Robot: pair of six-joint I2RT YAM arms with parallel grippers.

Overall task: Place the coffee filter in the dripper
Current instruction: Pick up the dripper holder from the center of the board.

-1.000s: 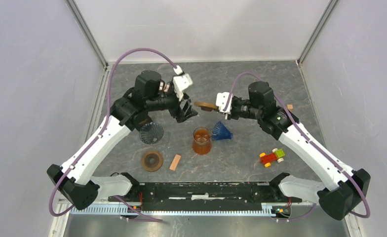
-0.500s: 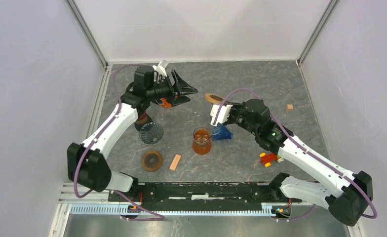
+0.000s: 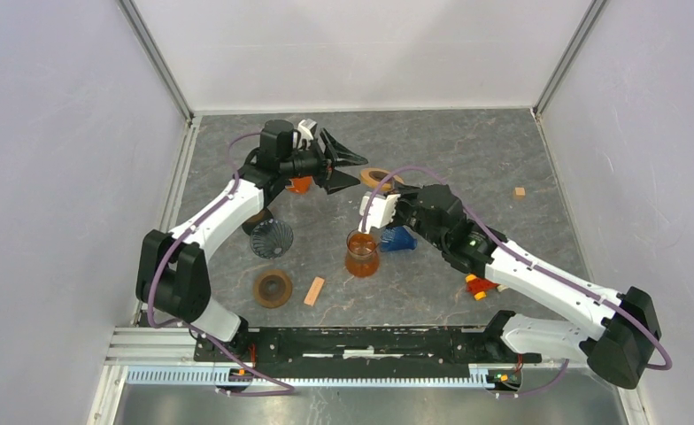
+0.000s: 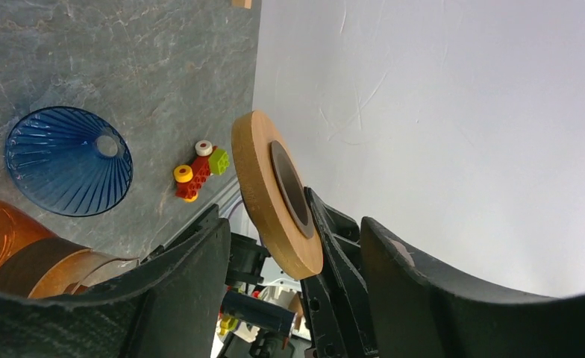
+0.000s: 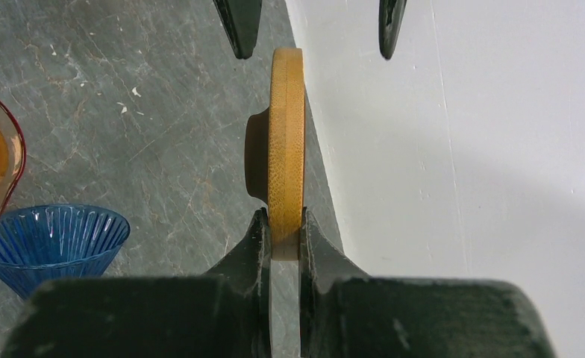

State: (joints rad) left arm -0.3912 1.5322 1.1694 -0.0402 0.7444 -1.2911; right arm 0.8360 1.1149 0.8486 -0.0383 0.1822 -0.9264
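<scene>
1. Right end effector [image 3: 389,189] is seen from above clenched on a wooden ring [image 3: 379,176], which is held off the worktop [image 3: 467,150] at 12 o'clock of the orange carafe [image 3: 361,253]. The left end effector [image 3: 361,168] is spread wide and aimed at the ring from 9 o'clock, so a handover is judged likely. The blue dripper [image 3: 400,237] is found just beside the carafe, at its 3 o'clock. A dark ribbed cone [image 3: 271,238], apart at the carafe's 9 o'clock, may be the coffee filter; this cannot be settled.
2. From the left wrist, the ring [image 4: 263,186] is seen tilted between the parted fingers [image 4: 177,283] and touched by neither. The dripper [image 4: 66,160] is shown at 9 o'clock with its mouth open to the camera, and no filter is seen in it.
3. From the right wrist, the ring [image 5: 286,127] is shown edge-on, pinched by its near rim alone. The far rim is thus left free, presumably for the left fingertips [image 5: 237,22], seen at 12 o'clock on either side of it.
</scene>
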